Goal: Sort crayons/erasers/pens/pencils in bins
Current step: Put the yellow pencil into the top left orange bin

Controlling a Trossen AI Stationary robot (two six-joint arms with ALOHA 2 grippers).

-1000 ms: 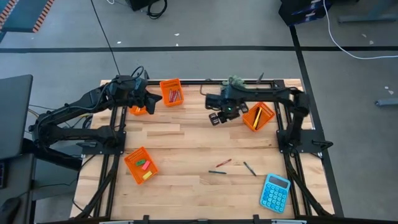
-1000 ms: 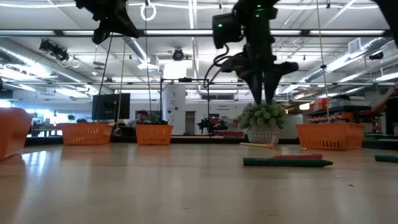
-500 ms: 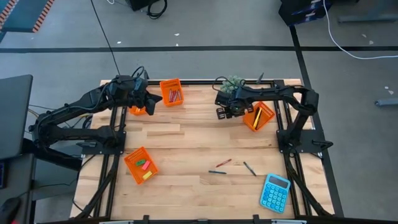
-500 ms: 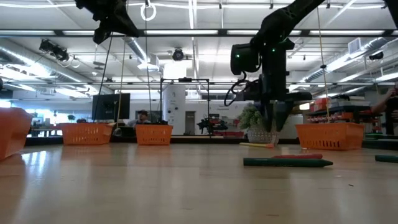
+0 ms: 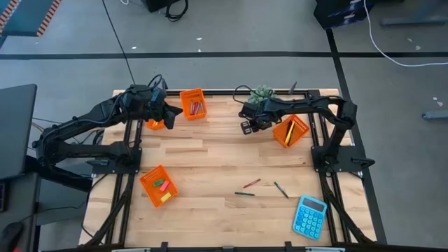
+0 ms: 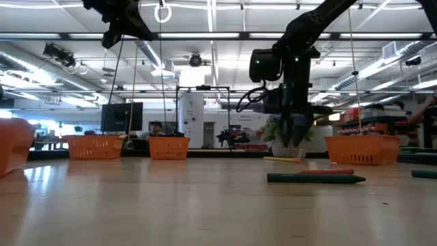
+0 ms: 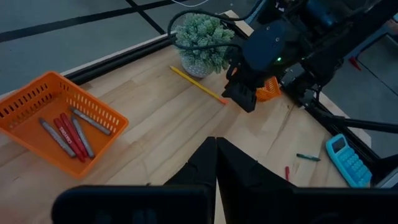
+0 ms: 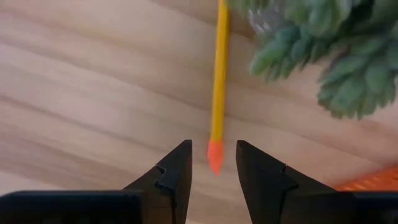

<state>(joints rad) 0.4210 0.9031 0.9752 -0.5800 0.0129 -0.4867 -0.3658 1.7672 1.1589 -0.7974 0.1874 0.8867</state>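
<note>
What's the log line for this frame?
right gripper: open, above yellow pencil by plant | left gripper: shut, idle near crayon bin | table: three sticks unsorted

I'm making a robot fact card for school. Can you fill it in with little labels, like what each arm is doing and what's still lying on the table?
right gripper: open, fingers either side of the yellow pencil's orange tip, above the table by the plant
left gripper: shut, empty, waiting near the crayon bin
pencil bin: holds yellow pencils
eraser bin: holds small pink, green and yellow erasers
loose on table: three short sticks, one red, two dark
also there: blue calculator
</note>
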